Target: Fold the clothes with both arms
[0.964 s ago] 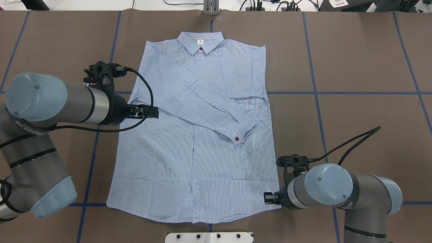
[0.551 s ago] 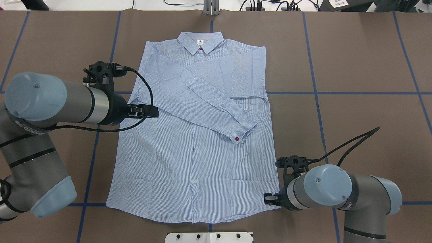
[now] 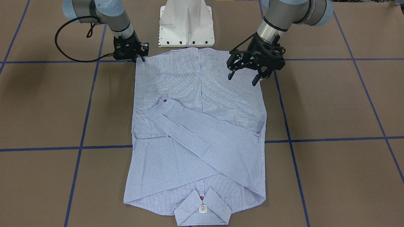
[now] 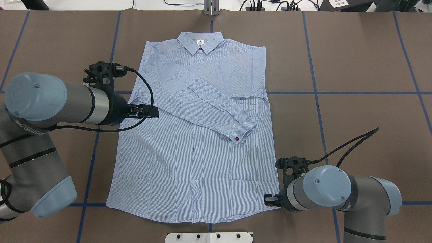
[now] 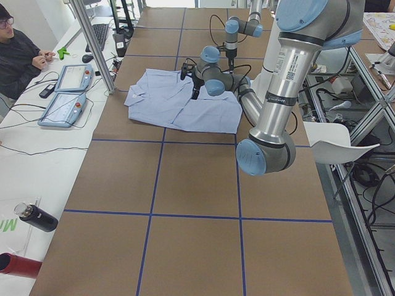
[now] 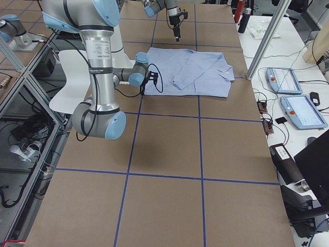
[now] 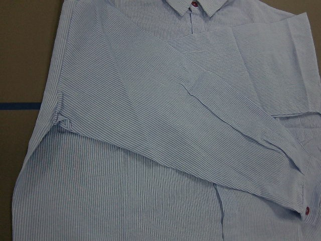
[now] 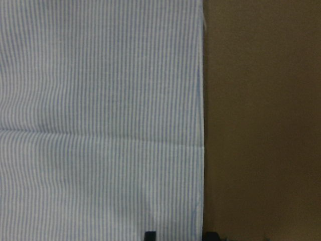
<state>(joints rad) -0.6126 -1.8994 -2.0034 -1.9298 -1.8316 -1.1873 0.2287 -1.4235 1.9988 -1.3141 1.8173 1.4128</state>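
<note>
Light blue-and-white finely striped long-sleeved button-up shirt (image 4: 192,168) lies flat, front up, on the brown blue-gridded tabletop (image 4: 354,67). Both sleeves are crossed over the chest, so side folds are probably next. Black two-finger left pincer (image 3: 243,78) hovers wide open and empty above the shirt's left side. Black right pincer (image 3: 140,58) sits low at the near-right hem corner, fingers parted astride the edge, gripping nothing, likely poised to pinch.

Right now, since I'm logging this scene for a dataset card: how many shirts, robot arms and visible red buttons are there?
Striped shirt: 1
Robot arms: 2, left arm and right arm
Red buttons showing: 2, collar button and cuff button
Total: 5
</note>
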